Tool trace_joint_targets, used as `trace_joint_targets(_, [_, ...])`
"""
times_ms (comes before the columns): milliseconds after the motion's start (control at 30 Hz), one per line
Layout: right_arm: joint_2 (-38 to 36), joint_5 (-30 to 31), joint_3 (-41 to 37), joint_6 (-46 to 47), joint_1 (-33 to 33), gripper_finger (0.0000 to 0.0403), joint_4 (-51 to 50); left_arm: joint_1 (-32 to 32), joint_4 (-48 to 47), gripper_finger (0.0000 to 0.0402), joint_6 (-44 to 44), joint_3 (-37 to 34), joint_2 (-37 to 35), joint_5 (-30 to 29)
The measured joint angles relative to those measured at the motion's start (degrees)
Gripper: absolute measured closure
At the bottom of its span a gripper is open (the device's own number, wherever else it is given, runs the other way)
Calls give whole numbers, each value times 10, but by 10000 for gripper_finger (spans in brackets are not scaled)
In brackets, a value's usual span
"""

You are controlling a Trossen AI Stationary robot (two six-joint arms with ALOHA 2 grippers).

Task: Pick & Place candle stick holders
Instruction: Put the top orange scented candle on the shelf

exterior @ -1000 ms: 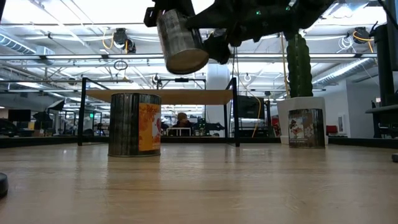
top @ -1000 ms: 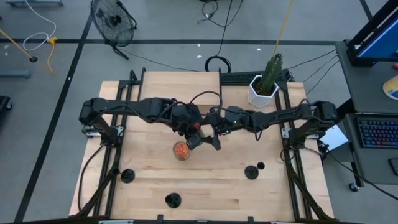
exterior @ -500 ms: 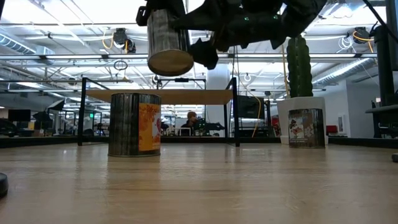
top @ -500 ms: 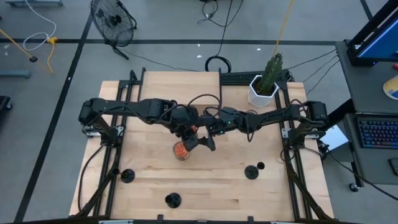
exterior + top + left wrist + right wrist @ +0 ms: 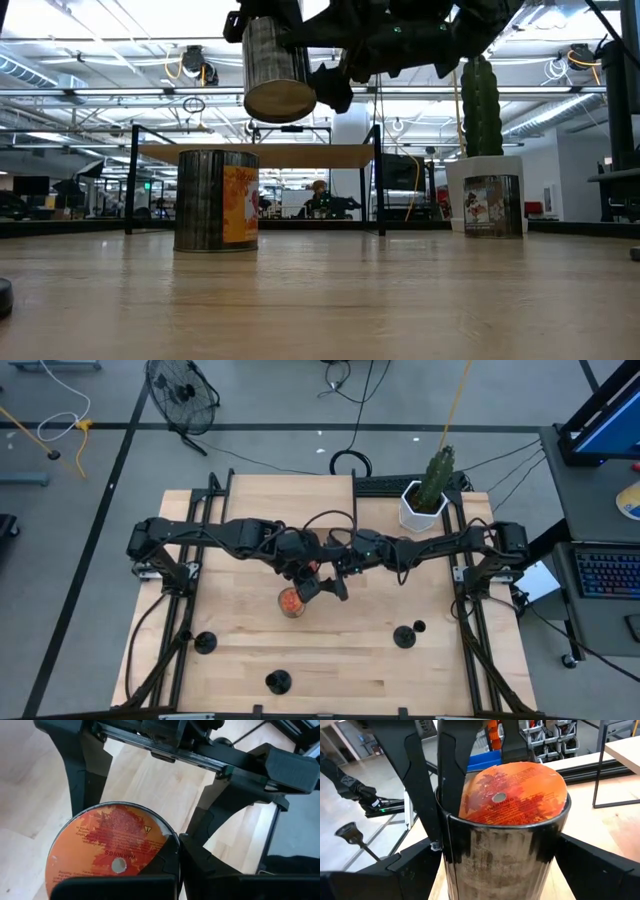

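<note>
Dark metal fingers of my right gripper sit on either side of a tall tin can with an orange printed top, clamping its sides and holding it clear of the bench, as the low view shows. My left gripper meets it at the same can from the 9 o'clock side; its fingers stand against the can's rim, but I cannot tell whether they grip it.

Both arms reach in to the middle of the bench. Below the raised can, a second can stands upright on the wood.

Reading the bench as a dial from above, the three black candle stick holders stand apart near the front edge: one at 8 o'clock, one at 7, one at 4. All are well away from both grippers. A potted cactus stands between 1 and 2 o'clock, with a third can just in front of its pot in the low view.
</note>
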Motion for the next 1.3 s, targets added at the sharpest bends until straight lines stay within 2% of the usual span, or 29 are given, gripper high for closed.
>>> trace_joint_targets(333, [0,1,-1,-5,0,48,-2,0,-1,401,0,0,-1,-5])
trace_joint_targets(633, [0,-18,-2,45,-4,48,-15,-4,5,402,-2,0,-1,-6])
trace_joint_targets(800, [0,-17,-2,38,-4,47,-15,-4,5,402,-1,0,-1,-6])
trace_joint_targets(1000, [3,-21,-3,49,-4,9,-17,-4,53,401,8,2,-1,-10])
trace_joint_targets(1133, [1,-27,-4,46,-4,9,-4,-3,83,401,17,3,-3,2])
trace_joint_targets(1300, [2,-24,-4,48,-4,7,12,-2,68,401,14,3,-3,4])
